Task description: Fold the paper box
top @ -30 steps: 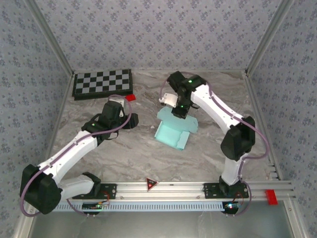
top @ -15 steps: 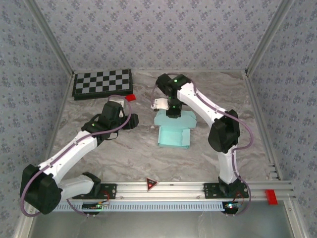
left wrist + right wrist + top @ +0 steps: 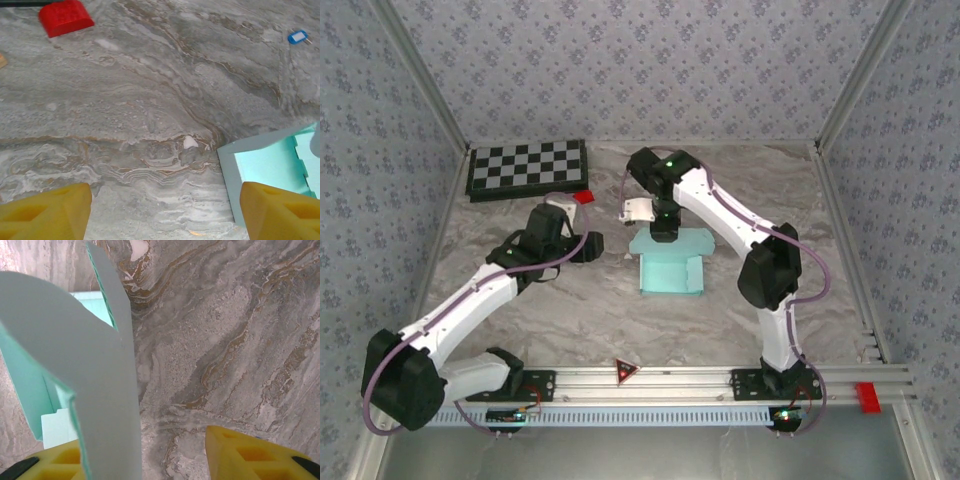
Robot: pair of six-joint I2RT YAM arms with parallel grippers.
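The pale cyan paper box [image 3: 672, 268] lies partly folded on the marble table, just right of centre. My right gripper [image 3: 662, 228] hovers over its far edge. In the right wrist view one flap of the paper box [image 3: 100, 390] stands upright against the left finger [image 3: 55, 462], and a wide gap separates it from the other finger; the right gripper [image 3: 150, 460] is open. My left gripper [image 3: 588, 245] is open to the left of the box, with bare table between its fingers. In the left wrist view, the left gripper [image 3: 162, 210] has the box's corner [image 3: 270, 165] beside its right finger.
A black-and-white checkerboard [image 3: 527, 168] lies at the back left, with a small red block [image 3: 583, 197] [image 3: 65, 17] next to it. A small blue tag [image 3: 298, 36] lies on the marble. Patterned walls enclose the table, and a metal rail [image 3: 670, 380] runs along the near edge.
My right gripper has moved left, swinging the box square to the table, and its jaws have parted, releasing the flap. The left arm has barely moved.
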